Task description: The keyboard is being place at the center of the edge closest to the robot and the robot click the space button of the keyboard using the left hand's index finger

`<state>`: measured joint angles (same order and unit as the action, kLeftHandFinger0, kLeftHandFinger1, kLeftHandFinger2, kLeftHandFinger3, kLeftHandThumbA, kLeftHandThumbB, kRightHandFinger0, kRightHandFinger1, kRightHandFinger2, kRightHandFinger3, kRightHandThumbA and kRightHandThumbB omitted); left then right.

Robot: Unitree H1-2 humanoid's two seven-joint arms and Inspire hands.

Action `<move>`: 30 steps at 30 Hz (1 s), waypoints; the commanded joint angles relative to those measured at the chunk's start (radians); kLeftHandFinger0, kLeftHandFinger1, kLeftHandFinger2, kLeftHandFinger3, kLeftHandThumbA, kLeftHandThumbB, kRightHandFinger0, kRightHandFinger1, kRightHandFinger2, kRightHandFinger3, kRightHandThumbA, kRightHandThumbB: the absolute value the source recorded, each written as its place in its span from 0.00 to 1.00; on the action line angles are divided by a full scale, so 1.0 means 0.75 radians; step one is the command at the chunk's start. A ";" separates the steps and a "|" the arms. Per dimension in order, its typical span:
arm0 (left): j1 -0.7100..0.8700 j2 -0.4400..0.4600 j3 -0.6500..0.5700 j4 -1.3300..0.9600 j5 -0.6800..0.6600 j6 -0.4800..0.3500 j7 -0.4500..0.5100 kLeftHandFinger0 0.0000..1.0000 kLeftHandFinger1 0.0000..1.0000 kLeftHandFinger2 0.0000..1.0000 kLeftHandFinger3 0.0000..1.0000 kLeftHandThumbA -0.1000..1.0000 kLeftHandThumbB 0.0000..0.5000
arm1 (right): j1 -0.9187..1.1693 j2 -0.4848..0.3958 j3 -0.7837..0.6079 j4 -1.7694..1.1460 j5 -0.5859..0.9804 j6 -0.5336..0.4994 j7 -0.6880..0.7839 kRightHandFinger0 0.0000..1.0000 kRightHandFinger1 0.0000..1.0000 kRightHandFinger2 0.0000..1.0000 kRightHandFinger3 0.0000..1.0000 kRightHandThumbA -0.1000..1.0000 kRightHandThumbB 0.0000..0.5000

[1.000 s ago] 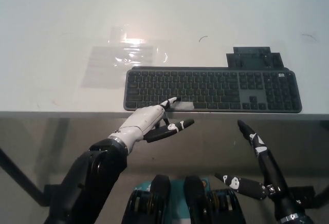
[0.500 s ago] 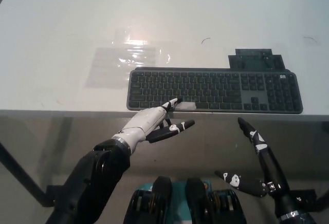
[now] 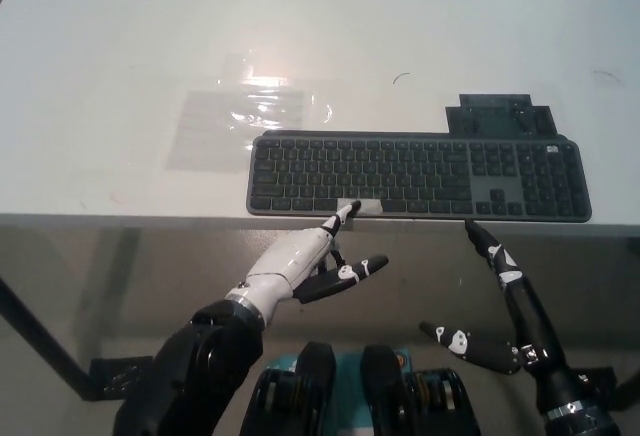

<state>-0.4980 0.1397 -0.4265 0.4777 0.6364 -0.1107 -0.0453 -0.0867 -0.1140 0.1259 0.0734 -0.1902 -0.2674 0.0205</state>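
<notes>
A dark grey keyboard (image 3: 420,176) lies along the near edge of the white table (image 3: 120,76), right of centre. A pale strip of tape marks its space bar (image 3: 362,205). My white left hand (image 3: 300,261) reaches up from below the table edge with one finger stretched out; its tip touches the left end of the space bar, the other fingers curled under. My black right hand (image 3: 505,306) rests below the table edge at lower right, fingers spread, holding nothing.
A clear plastic sheet (image 3: 245,116) lies on the table behind the keyboard's left end. A dark flat block (image 3: 505,114) sits behind the keyboard's right part. Table legs show at lower left.
My left hand has slid slightly right and down along the keyboard's front edge, its fingertip now at the taped space bar. The right hand shifted a little.
</notes>
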 commanded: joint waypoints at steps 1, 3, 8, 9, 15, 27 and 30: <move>0.105 0.005 -0.079 0.022 0.009 0.030 -0.106 0.13 0.18 0.35 1.00 1.00 0.74 | -0.026 -0.001 -0.013 -0.019 -0.011 -0.050 -0.014 1.00 1.00 1.00 1.00 1.00 0.81; 0.102 0.007 -0.078 0.010 0.008 0.028 -0.096 0.06 0.11 0.26 1.00 1.00 0.74 | -0.030 -0.007 -0.017 -0.023 -0.007 -0.049 -0.012 1.00 1.00 1.00 1.00 1.00 0.79; 0.109 0.021 -0.072 -0.008 -0.006 0.013 -0.092 0.02 0.08 0.22 1.00 1.00 0.75 | -0.029 -0.011 -0.012 -0.040 -0.017 -0.021 -0.003 1.00 1.00 1.00 1.00 1.00 0.83; 0.108 0.022 -0.072 -0.009 -0.007 0.013 -0.092 0.04 0.11 0.26 1.00 1.00 0.74 | -0.031 -0.010 -0.013 -0.037 -0.015 -0.024 -0.004 1.00 1.00 1.00 1.00 1.00 0.83; 0.101 0.025 -0.076 -0.033 -0.006 0.049 -0.113 0.01 0.06 0.22 1.00 1.00 0.72 | -0.030 -0.007 -0.014 -0.026 -0.011 -0.037 -0.008 1.00 1.00 1.00 1.00 1.00 0.83; 0.272 0.088 0.040 -1.021 -0.163 0.006 -0.172 0.00 0.00 0.00 1.00 1.00 0.84 | -0.015 0.000 -0.003 -0.032 -0.013 -0.022 -0.002 1.00 1.00 1.00 1.00 1.00 0.83; 0.362 0.120 0.064 -1.302 -0.230 0.004 -0.181 0.00 0.03 0.07 1.00 1.00 0.87 | -0.007 0.000 -0.005 -0.028 -0.011 -0.031 -0.005 1.00 1.00 1.00 1.00 1.00 0.80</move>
<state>-0.2901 0.1734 -0.4312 -0.0197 0.5915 -0.0939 -0.1169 -0.0843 -0.1143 0.1253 0.0806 -0.1903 -0.2637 0.0208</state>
